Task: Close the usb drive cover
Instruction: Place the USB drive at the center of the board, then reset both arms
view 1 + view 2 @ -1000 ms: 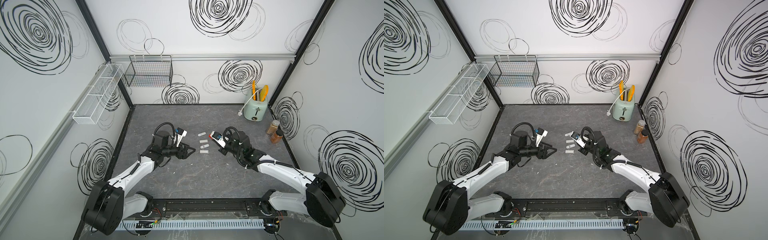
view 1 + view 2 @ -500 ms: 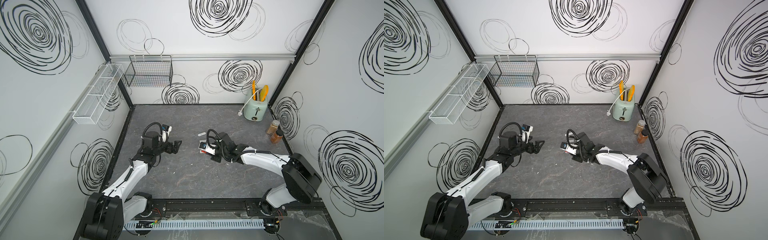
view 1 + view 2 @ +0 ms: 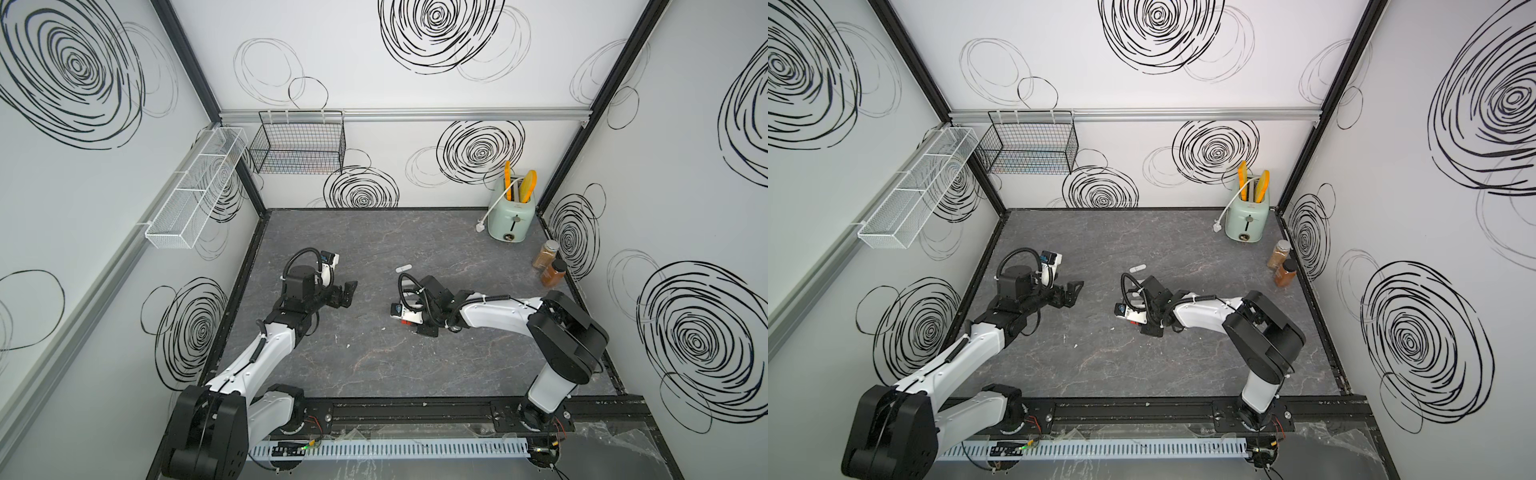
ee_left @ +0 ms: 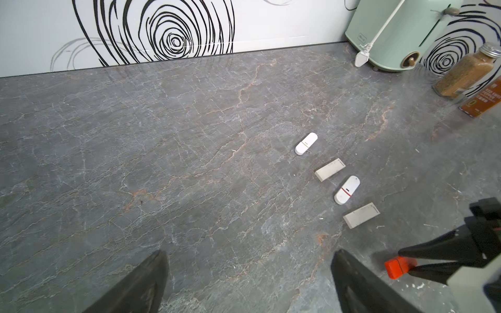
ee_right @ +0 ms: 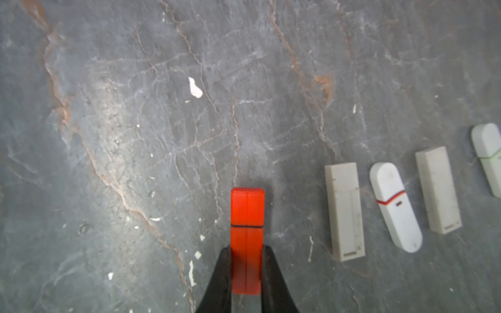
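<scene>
My right gripper (image 5: 246, 260) is shut on the lower body of a red usb drive (image 5: 247, 238). Its cover (image 5: 248, 206) sits flush on the far end, with a thin dark seam between the two. The drive hangs just above the grey tabletop and also shows in the left wrist view as the red usb drive (image 4: 397, 267). In both top views the right gripper (image 3: 426, 330) (image 3: 1150, 330) is low at mid-table and the drive is hard to make out. My left gripper (image 4: 250, 254) (image 3: 347, 293) stands wide open and empty, off to the left.
Beside the red drive lie a grey stick (image 5: 344, 211), a white red-striped stick (image 5: 395, 207), another grey stick (image 5: 438, 189) and a white green-striped stick (image 5: 488, 157). A mint toaster (image 3: 512, 216) and two spice jars (image 3: 548, 266) stand at the back right.
The left gripper has opened fully and drawn back to the left. The right arm has swung left and down to the table with the red drive in it.
</scene>
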`<state>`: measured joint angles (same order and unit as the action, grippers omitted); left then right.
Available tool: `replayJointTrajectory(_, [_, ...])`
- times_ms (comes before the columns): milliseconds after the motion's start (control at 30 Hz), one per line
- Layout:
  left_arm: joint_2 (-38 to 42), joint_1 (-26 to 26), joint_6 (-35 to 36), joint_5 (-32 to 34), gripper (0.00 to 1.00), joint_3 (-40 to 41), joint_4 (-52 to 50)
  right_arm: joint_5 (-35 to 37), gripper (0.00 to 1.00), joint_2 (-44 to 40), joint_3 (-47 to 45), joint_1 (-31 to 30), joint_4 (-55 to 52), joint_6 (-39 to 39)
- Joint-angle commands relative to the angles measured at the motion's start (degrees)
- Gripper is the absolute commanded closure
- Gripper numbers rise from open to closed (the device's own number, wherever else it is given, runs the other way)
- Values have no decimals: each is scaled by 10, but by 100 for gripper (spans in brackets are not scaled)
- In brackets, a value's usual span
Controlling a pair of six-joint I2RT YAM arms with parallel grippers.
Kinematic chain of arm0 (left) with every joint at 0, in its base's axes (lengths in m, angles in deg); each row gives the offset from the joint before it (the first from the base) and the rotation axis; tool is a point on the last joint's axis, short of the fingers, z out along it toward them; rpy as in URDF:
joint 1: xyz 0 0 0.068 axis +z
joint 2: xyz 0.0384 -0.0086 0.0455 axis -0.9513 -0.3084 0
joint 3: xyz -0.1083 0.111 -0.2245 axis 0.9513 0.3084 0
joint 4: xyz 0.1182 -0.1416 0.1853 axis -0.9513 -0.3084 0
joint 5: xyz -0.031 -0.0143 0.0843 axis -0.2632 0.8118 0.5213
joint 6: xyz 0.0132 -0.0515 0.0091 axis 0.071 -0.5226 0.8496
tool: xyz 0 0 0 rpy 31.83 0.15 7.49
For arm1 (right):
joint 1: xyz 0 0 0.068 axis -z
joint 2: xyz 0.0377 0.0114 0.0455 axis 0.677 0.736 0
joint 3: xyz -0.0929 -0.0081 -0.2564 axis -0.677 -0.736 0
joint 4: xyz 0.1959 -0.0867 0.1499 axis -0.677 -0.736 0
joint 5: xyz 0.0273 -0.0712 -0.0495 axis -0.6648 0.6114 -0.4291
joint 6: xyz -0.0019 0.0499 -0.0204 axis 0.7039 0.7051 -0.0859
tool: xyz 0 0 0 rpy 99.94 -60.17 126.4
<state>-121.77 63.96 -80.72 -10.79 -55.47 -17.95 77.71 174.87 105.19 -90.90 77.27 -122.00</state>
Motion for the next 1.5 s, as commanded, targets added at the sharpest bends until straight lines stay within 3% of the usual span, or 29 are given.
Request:
replayJointTrajectory(0, [8,6,14,0,2,9,32,3,95,24,9,-8,-20,-20])
replayJointTrajectory(267, [7,6,18,37,2,-11,10,17,69,29,30,-13,-46,-16])
replayJointTrajectory(567, [-19,4,21,106,2,-41,14,-6,48,-113,-20,22,6,15])
replayJointTrajectory(800, [-75,47,36,65,2,5,151,-10,27,-228,-95,66,114,69])
replayJointTrajectory(967, [-118,57,55,80,2,43,272,26,14,-266,-127,110,188,132])
replayJointTrajectory(1000, [-125,59,53,78,2,52,301,26,0,-271,-133,125,200,149])
replayJointTrajectory(1300, [-176,69,14,84,2,105,492,77,1,-332,-235,281,353,289])
replayJointTrajectory(1467, [-189,71,-3,120,2,117,523,84,1,-333,-302,378,455,353])
